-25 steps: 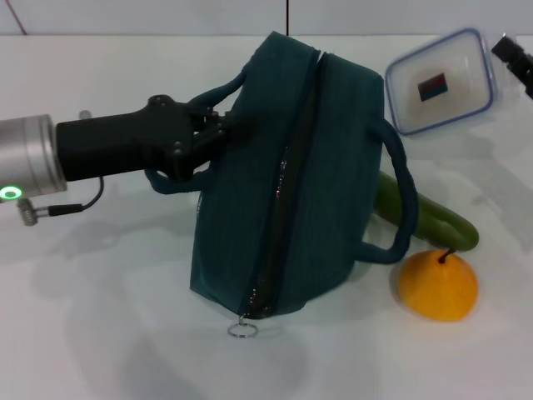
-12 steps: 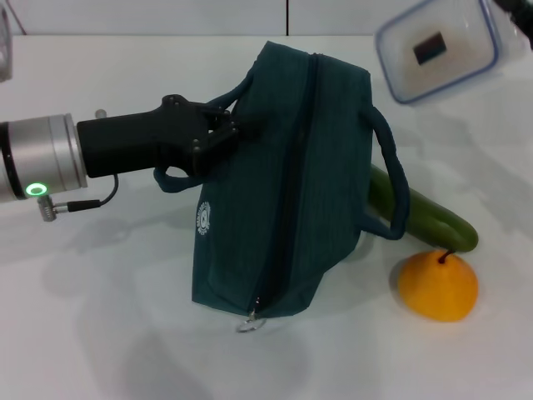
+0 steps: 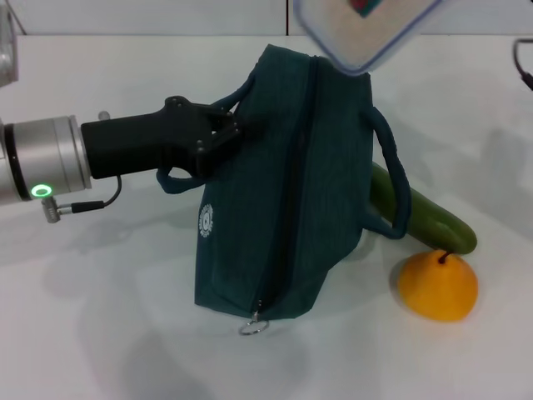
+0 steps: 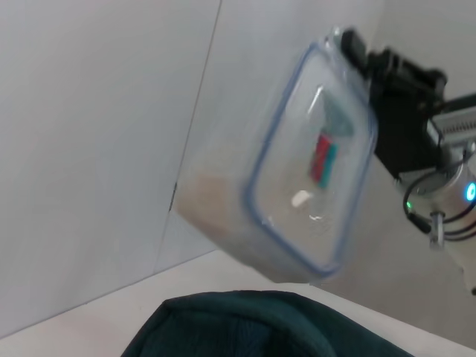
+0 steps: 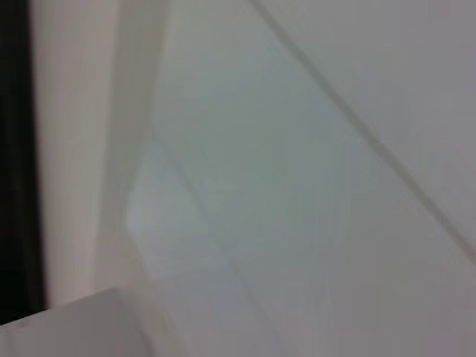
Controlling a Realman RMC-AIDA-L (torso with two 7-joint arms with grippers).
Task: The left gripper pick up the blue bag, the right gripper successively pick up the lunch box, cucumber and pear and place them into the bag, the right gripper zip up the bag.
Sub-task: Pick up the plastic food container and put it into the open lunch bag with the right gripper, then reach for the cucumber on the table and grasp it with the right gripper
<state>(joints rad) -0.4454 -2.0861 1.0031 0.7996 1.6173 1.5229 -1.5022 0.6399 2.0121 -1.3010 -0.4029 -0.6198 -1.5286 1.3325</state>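
My left gripper [image 3: 226, 135] is shut on the near handle of the blue bag [image 3: 283, 192], holding the bag tilted up off the table. Its zipper seam runs along the top to a silver ring pull [image 3: 254, 327]. The lunch box [image 3: 358, 23] hangs in the air just above the bag's far end. In the left wrist view, my right gripper [image 4: 357, 53] clamps the far end of the lunch box [image 4: 312, 171] above the bag [image 4: 245, 327]. The cucumber [image 3: 426, 218] and the pear [image 3: 437, 286] lie on the table to the bag's right.
The bag's other handle [image 3: 391, 179] droops over the cucumber. The white table [image 3: 108, 317] ends at a wall behind. A wire loop [image 3: 523, 62] shows at the right edge.
The lunch box has risen from the table's back right and travelled left to above the bag. The left gripper has shifted slightly right, standing the bag more upright.
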